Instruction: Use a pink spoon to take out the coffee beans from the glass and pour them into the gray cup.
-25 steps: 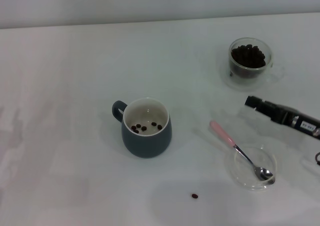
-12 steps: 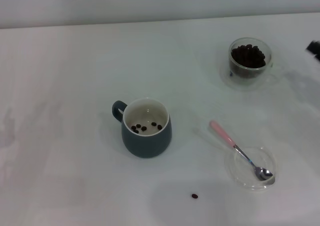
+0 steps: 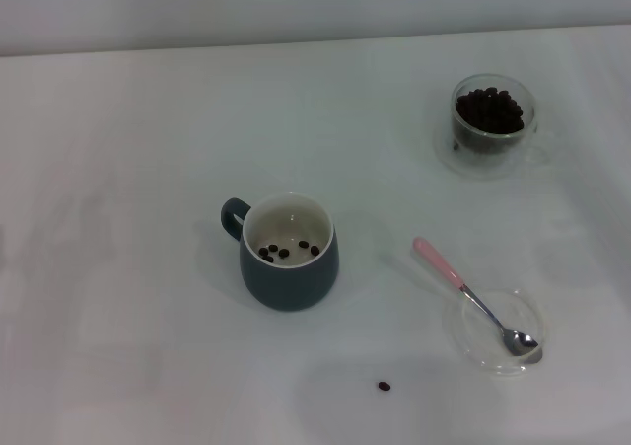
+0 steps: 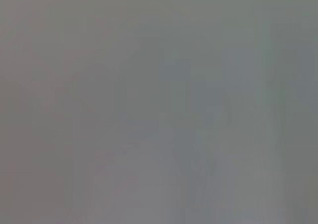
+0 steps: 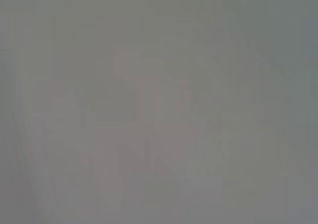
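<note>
One stray coffee bean (image 3: 384,386) on white table (image 3: 138,169)

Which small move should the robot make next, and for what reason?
Probably finish drawing both hands back and keep them clear of the table, as the pink spoon has been put down. No hand is in view, the spoon rests with its bowl in the shallow clear dish, the glass holds many coffee beans, and the gray cup has a few.
</note>
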`<state>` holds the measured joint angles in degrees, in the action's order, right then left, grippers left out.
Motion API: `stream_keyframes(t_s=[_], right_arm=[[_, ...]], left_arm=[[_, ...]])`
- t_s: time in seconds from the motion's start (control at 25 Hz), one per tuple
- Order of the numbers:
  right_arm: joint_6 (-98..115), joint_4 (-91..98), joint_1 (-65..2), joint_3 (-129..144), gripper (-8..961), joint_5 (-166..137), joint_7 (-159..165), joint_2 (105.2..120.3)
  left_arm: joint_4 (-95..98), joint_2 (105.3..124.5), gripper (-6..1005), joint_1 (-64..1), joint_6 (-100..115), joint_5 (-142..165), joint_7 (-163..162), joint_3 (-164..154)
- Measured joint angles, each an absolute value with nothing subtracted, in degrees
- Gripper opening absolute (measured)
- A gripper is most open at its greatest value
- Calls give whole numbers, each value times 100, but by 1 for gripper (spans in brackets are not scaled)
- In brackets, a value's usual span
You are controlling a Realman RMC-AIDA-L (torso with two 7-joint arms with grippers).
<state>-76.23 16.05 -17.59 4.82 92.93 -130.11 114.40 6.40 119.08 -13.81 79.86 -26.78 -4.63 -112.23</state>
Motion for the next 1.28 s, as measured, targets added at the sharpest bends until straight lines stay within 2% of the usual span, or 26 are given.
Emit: stream_keyframes(t_s=[0.76,0.88,1.0,1.12,1.28], right_arm=[[-6892,1266,-1971,439,376,10257,-15109,11459],[-6881,1231,-2008,439,613,10283,-15208,11466],[-6806,1211,-2064,445,713,10288,-15354,11470],[-6809,1195,-2082,456,812,10293,-15400,11470],[-6913,1145,-2078,441,857,10377,-15477,11469]], left_arm=[[963,11935,397,-1406,8000,-3100,-598,-11224],[990,11923,407,-1417,8000,-3210,-604,-11224],[994,11931,417,-1417,7999,-3353,-606,-11224],[995,11936,507,-1416,7998,-3389,-608,-11225],[1000,11926,617,-1417,7998,-3389,-710,-11224]])
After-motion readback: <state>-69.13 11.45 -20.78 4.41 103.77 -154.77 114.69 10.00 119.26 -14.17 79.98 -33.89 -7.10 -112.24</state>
